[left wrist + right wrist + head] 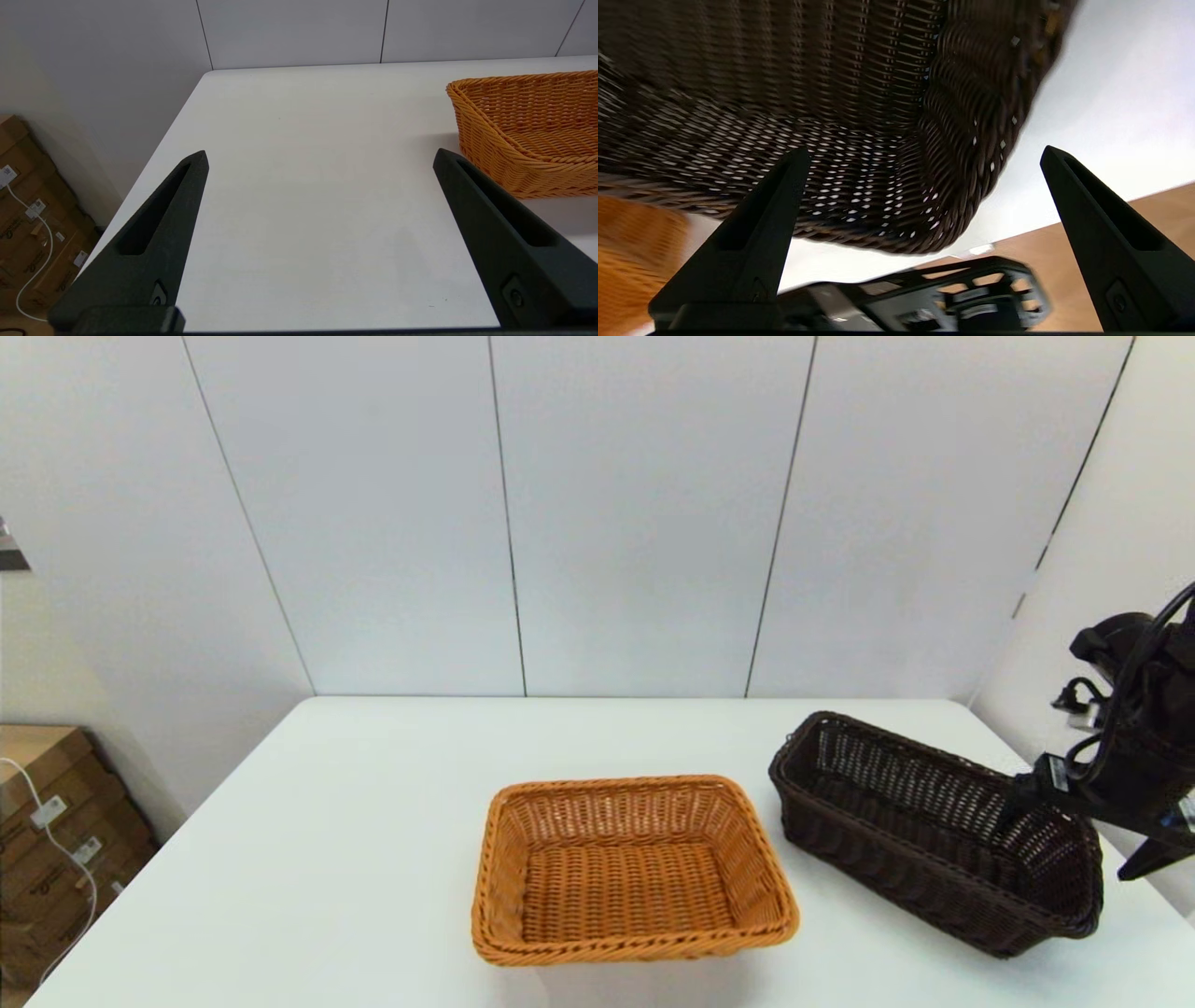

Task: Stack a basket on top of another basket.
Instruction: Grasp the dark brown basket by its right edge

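Observation:
The dark brown basket (924, 831) lies at the right of the white table (373, 803), turned at an angle. My right gripper (1083, 831) is open at its right end, one finger inside the basket and the other outside past the end wall. In the right wrist view the dark basket (859, 116) fills most of the picture, and the right gripper (924, 154) straddles its corner without closing on it. The orange-tan basket (630, 868) sits empty at the front centre. My left gripper (320, 158) hangs open over bare table, left of the orange-tan basket (528, 130).
Cardboard boxes (47, 821) with a white cable stand on the floor beyond the table's left edge. A grey panelled wall closes off the back. The dark basket lies close to the table's right edge. A black part of the robot (948, 294) shows below the right gripper.

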### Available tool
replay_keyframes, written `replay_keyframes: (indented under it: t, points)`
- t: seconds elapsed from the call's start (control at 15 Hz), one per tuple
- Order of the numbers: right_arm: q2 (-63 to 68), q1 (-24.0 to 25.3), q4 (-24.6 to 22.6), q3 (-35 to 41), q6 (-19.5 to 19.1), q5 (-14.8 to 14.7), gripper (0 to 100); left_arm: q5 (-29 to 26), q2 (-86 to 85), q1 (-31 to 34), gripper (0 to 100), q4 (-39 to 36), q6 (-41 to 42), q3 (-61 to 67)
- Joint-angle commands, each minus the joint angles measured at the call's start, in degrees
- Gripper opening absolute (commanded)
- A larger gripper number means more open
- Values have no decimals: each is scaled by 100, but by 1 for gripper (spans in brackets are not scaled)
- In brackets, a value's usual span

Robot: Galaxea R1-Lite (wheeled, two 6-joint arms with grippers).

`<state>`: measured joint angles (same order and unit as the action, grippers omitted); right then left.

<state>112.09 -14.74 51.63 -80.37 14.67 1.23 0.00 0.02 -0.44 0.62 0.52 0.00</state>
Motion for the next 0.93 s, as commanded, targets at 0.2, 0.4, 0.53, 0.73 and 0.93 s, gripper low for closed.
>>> replay_keyframes:
  t: [0.2, 0.4, 0.53, 0.73, 0.93]
  points:
    - [559, -381, 5, -312, -87, -9, 100, 0, -11, 0, 100, -1, 0, 26]
    - [885, -618, -12, -453, -87, 0, 100, 0, -2, 0, 100, -1, 0, 26]
    - [1069, -653, -30, -453, -69, 26, 100, 0, -2, 0, 100, -1, 0, 26]
    - [1236, -706, -39, -444, -69, 53, 100, 0, -2, 0, 100, -1, 0, 26]
    - [1368, -759, -47, -444, -69, 61, 100, 0, -2, 0, 100, -1, 0, 26]
